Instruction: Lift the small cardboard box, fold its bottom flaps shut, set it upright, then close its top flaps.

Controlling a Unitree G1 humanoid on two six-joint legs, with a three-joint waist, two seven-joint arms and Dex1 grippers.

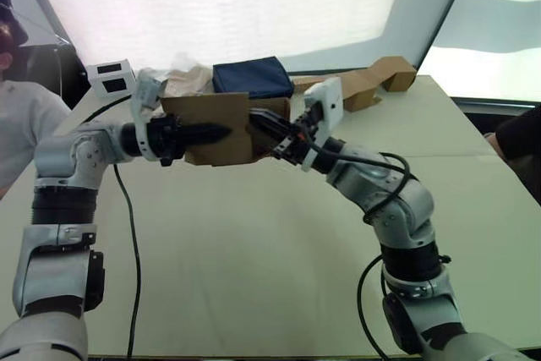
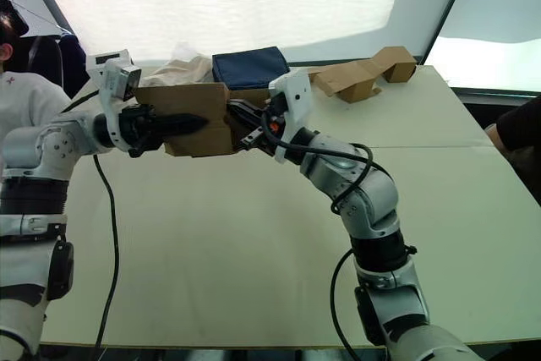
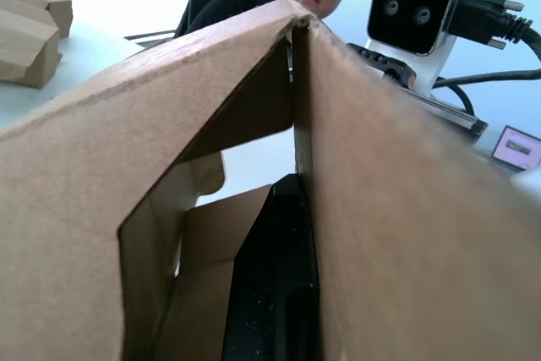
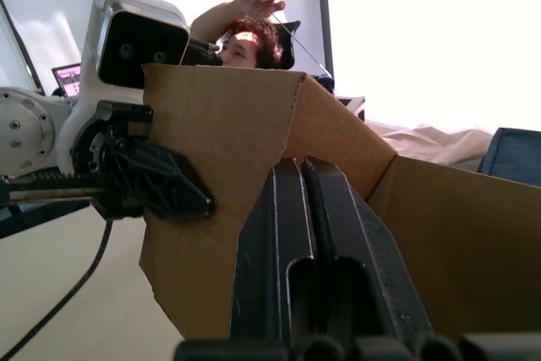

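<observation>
Right arm bent up from the elbow, reaching forward-left, right gripper (image 2: 245,128) fingers pressed together against the small cardboard box (image 1: 218,128), left gripper (image 1: 211,134) level, clamped on its near wall, box aloft above the table (image 1: 270,243), navy pouch (image 1: 252,76) behind

I cannot read any text, brand or number in these views. The small cardboard box (image 1: 218,128) is plain brown without print. The white box (image 1: 110,76) at the far left of the bench (image 1: 254,251) has dark marks that I cannot read.
</observation>
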